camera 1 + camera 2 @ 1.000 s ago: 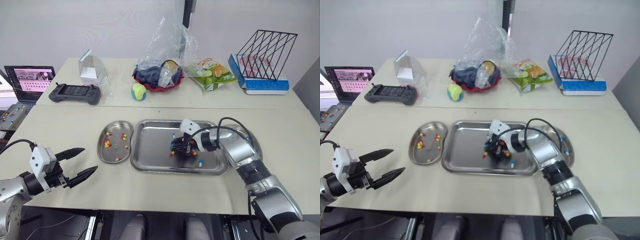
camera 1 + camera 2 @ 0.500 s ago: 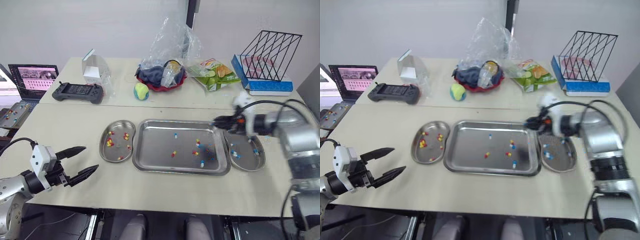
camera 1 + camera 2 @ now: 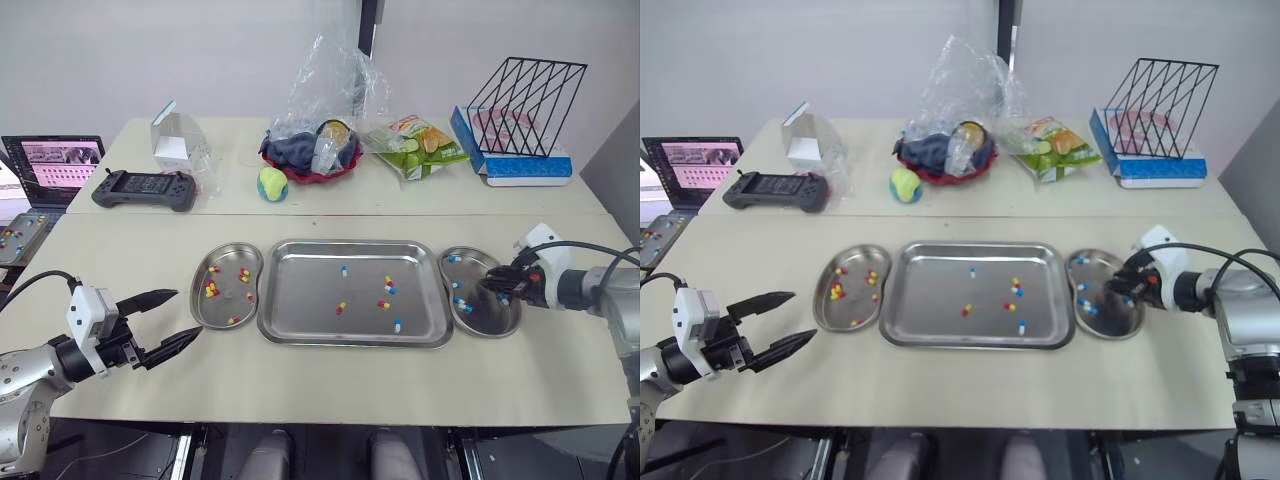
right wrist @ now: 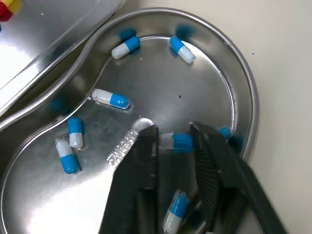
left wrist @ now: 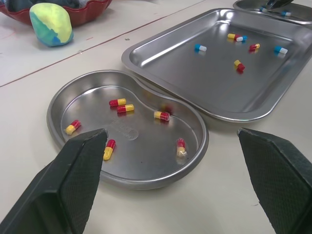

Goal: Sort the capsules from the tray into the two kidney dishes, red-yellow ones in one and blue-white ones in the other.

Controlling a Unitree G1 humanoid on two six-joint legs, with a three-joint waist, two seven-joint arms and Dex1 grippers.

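Note:
The steel tray (image 3: pixel 300 300) holds a few loose capsules, among them a blue-white one (image 3: pixel 344 270) and a red-yellow one (image 3: pixel 341 308). On its left, a kidney dish (image 3: pixel 203 310) holds several red-yellow capsules (image 5: pixel 120 102). On its right, another kidney dish (image 3: pixel 510 322) holds several blue-white capsules (image 4: pixel 111 98). My right gripper (image 3: pixel 497 285) hangs low over that right dish, opening to let go of a blue-white capsule (image 4: pixel 181 142). My left gripper (image 3: pixel 168 319) stands open near the table's front edge, apart from the left dish and with nothing in it.
On the far table lie a game controller (image 3: pixel 145 188), a small carton (image 3: pixel 173 138), a yellow-green ball (image 3: pixel 272 184), a red bowl under a plastic bag (image 3: pixel 315 150), a snack packet (image 3: pixel 418 145) and a wire rack (image 3: pixel 525 95). A laptop (image 3: pixel 52 160) sits far left.
My right gripper left the tray's middle with a capsule, swung right past the right dish's far edge, and now sits low over that dish. The left gripper stayed put.

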